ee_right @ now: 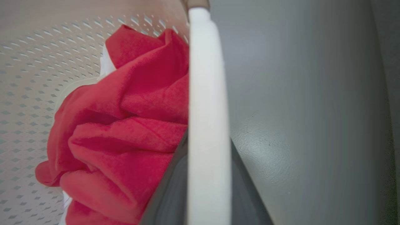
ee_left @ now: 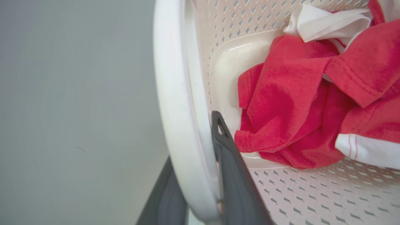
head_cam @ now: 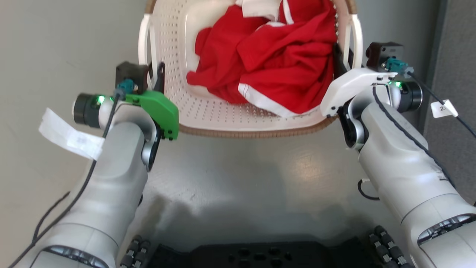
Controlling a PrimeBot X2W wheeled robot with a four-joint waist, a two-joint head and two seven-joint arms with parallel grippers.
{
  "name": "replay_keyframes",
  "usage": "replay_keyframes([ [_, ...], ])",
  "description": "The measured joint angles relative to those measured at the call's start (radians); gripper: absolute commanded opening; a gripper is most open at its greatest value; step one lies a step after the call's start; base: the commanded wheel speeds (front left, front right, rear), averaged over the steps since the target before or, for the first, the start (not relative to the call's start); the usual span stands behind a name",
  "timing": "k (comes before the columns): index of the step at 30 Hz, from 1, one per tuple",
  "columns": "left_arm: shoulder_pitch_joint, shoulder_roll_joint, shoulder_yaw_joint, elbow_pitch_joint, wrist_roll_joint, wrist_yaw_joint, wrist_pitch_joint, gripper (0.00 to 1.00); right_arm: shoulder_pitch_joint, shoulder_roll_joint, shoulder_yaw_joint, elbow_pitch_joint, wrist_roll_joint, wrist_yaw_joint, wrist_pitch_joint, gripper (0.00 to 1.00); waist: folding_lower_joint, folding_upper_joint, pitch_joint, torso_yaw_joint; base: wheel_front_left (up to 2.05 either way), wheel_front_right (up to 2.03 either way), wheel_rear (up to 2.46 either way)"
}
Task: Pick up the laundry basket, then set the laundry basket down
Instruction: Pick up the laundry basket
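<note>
Your left end effector (head_cam: 156,74) pinches the basket's left handle (ee_left: 175,109). In the left wrist view one dark finger (ee_left: 231,175) lies against the inner side of the white bar and the other sits on its outer side. Your right end effector (head_cam: 344,59) grips the right handle (ee_right: 207,109) the same way, with a finger (ee_right: 168,193) on each side of the bar.

Between the two arms, the laundry basket (head_cam: 208,108) is straight ahead of you over the grey floor (head_cam: 253,167). Its brown rim faces you, and a red-and-white shirt (head_cam: 275,63) is bunched toward its right side. Whether the base is resting on the floor or already off it cannot be told from these views.

You appear to be in the pick-up step: both grips are made and the carry comes next. The next move calls for both arms to travel together at the same height. If one handle leads, the basket will tip and the shirt may slide. Bring it down level, and open your grips only once the base is resting on the floor.
</note>
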Motion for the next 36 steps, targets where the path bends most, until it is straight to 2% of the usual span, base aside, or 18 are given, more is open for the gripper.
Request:
replay_keyframes([
  [8, 0.058, -0.003, -0.014, 0.023, -0.017, 0.001, 0.0, 0.0, 0.033, 0.006, 0.04, 0.039, 0.032, 0.001, 0.001, 0.0, 0.0, 0.0, -0.075, -0.002, 0.0, 0.0, 0.0],
  [14, 0.12, -0.012, -0.037, 0.064, -0.054, 0.0, 0.0, 0.0, 0.089, 0.012, 0.079, 0.08, 0.074, 0.018, 0.006, 0.0, 0.0, 0.0, -0.148, -0.002, 0.0, 0.0, 0.0],
  [19, 0.175, -0.012, -0.054, 0.093, -0.079, -0.015, 0.021, 0.0, 0.14, 0.017, 0.114, 0.099, 0.119, 0.036, 0.042, 0.0, 0.0, 0.0, -0.213, -0.002, 0.0, 0.0, 0.0],
  [36, 0.335, -0.015, -0.103, 0.135, -0.153, -0.032, 0.076, 0.0, 0.286, 0.023, 0.225, 0.111, 0.21, 0.044, 0.127, 0.0, -0.0001, 0.0, -0.448, 0.001, 0.0, 0.0, 0.0],
])
